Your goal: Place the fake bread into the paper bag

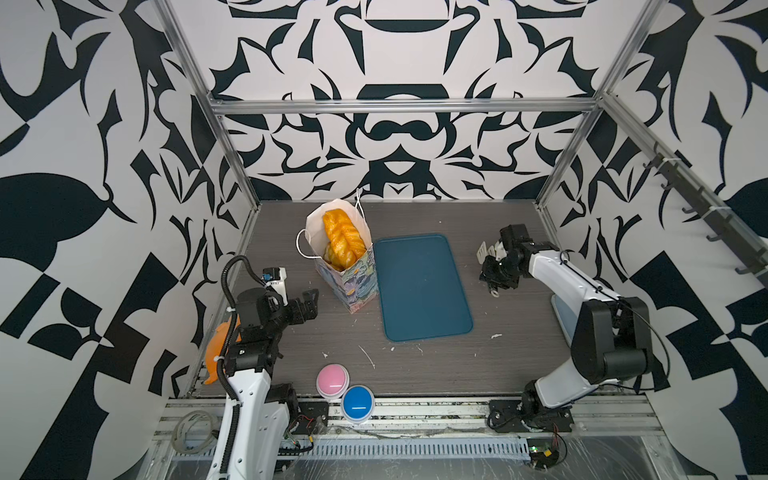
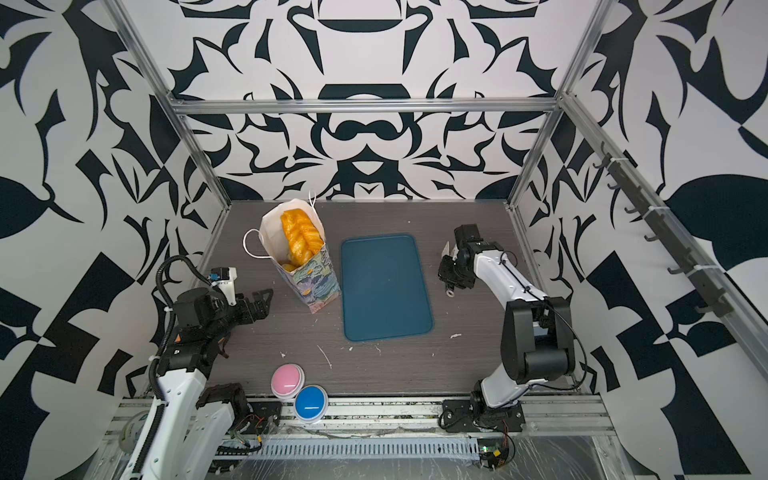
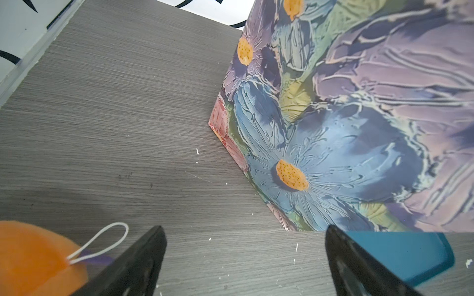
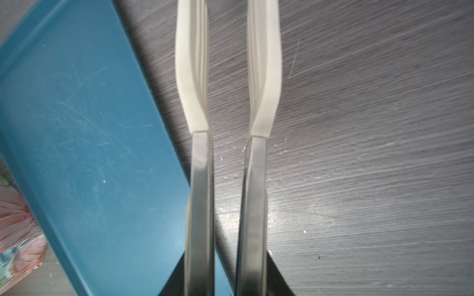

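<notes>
Grey wood-grain tabletop (image 1: 415, 374), patterned black-and-white walls around it. The fake bread (image 1: 340, 237) (image 2: 300, 239) sits inside the paper bag (image 1: 353, 282) (image 2: 318, 286), which stands upright left of centre in both top views. One long braided piece pokes from the mouth (what lies under it is hard to make out). Just right of the bag lies a teal tray (image 1: 419, 291). At lower left the left gripper (image 1: 311, 305) is released, jaws wide. At right, the right gripper (image 4: 225, 280) is clenched on metal tongs (image 4: 202, 179), white tips apart.
</notes>
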Robot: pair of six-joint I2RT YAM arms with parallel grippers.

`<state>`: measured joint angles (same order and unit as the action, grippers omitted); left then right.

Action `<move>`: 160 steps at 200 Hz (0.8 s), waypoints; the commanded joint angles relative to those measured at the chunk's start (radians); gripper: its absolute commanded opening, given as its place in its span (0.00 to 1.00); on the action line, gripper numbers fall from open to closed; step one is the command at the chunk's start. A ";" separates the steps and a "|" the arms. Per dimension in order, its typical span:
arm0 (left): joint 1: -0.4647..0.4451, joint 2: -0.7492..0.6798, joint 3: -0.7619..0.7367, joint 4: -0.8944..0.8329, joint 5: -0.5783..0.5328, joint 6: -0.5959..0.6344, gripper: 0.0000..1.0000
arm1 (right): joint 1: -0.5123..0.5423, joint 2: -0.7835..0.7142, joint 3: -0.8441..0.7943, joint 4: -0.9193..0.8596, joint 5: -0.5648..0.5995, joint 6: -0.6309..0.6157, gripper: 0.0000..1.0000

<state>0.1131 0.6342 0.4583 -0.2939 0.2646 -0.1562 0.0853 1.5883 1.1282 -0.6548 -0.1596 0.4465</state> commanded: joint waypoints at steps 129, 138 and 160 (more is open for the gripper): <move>0.004 0.006 -0.090 0.245 -0.063 0.012 0.99 | -0.006 0.197 0.028 0.007 0.193 0.014 0.33; 0.003 0.007 -0.094 0.249 -0.063 0.023 0.99 | -0.007 0.209 0.031 0.006 0.196 0.014 0.34; 0.003 0.006 -0.113 0.268 -0.061 0.023 0.99 | -0.006 0.229 0.041 0.003 0.207 0.014 0.34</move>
<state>0.1131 0.6415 0.3763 -0.0704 0.2020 -0.1532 0.0845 1.8133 1.1313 -0.6476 -0.0006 0.4492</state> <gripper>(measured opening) 0.992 0.337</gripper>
